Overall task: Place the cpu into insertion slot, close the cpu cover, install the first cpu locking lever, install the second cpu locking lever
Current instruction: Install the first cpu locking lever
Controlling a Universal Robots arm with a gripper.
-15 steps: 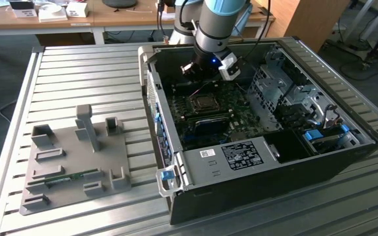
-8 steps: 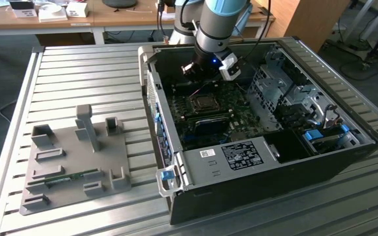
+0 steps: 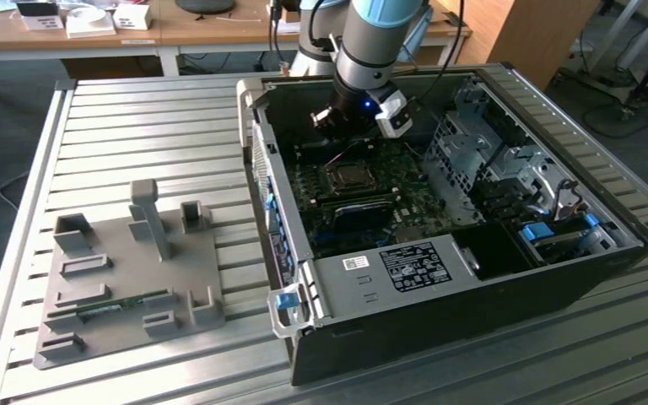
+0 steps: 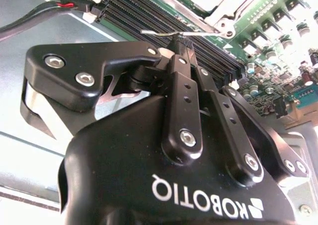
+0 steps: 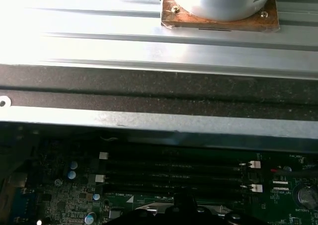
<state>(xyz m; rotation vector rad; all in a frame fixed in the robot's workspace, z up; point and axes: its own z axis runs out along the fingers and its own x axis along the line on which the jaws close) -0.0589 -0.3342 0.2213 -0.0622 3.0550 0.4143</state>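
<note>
Arm (image 3: 366, 51) in open case (image 3: 471, 312), near insertion slot (image 3: 350, 175).

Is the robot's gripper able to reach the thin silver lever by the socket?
Probably yes. In the second wrist view the gripper sits right at the lever, with nothing between them.

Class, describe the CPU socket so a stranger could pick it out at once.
Start at the open computer case on the slatted metal table and find the green motherboard inside. Near its middle sits the insertion slot: square with a silvery metal frame, unlike the long, narrow black memory slots beside it.
</note>
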